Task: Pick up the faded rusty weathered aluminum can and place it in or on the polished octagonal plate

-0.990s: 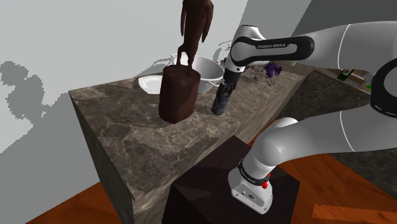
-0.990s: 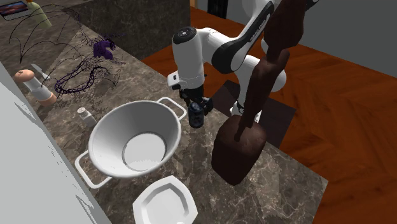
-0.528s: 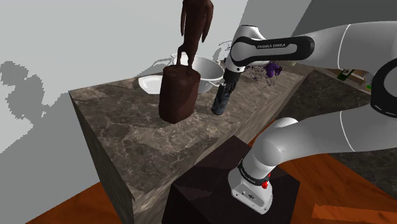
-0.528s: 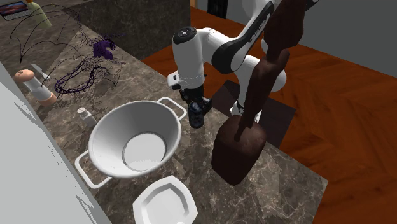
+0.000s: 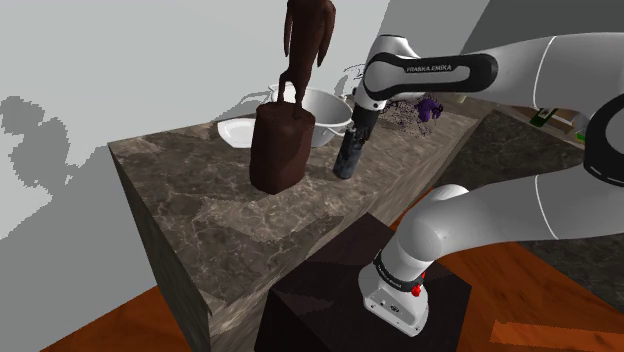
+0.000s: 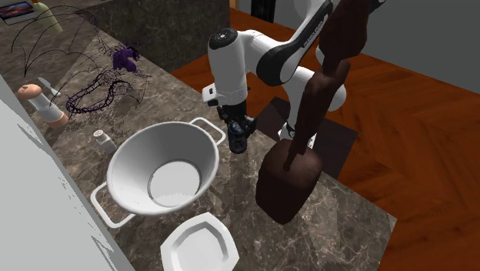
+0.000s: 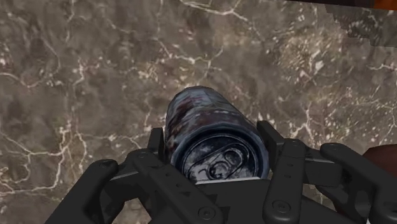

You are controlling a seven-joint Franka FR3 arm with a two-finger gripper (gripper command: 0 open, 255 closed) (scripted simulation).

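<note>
Gripper (image 6: pixel 237 135) clamped on the can (image 6: pixel 238 141), one black finger on each side of it. In the wrist view the two fingers (image 7: pixel 158 147) press against the can's (image 7: pixel 213 137) sides, pull-tab end facing the camera, blue-grey body blotched with rust. The can hangs roughly upright under the hand, low over the dark marble countertop (image 5: pixel 200 190); can't tell if its base touches the stone.

From the shoulder view the can (image 5: pixel 348 158) is just to the right of the tall dark-brown statue (image 5: pixel 280 145), close to the statue but apart from it. The white two-handled bowl (image 6: pixel 117 165) sits just beside the can in the second exterior view, not touching.

The white octagonal plate (image 6: pixel 201 245) lies flat on the counter, past the bowl from the can, well apart from the gripper. In the shoulder view the plate (image 5: pixel 237 130) peeks out behind the statue.

A purple wiry object (image 6: pixel 115 73) lies further along the counter, and a small white shaker (image 6: pixel 102 138) is next to the bowl. Dark stand (image 5: pixel 330 290) sits on the wooden floor (image 6: pixel 415 138) by the counter.
</note>
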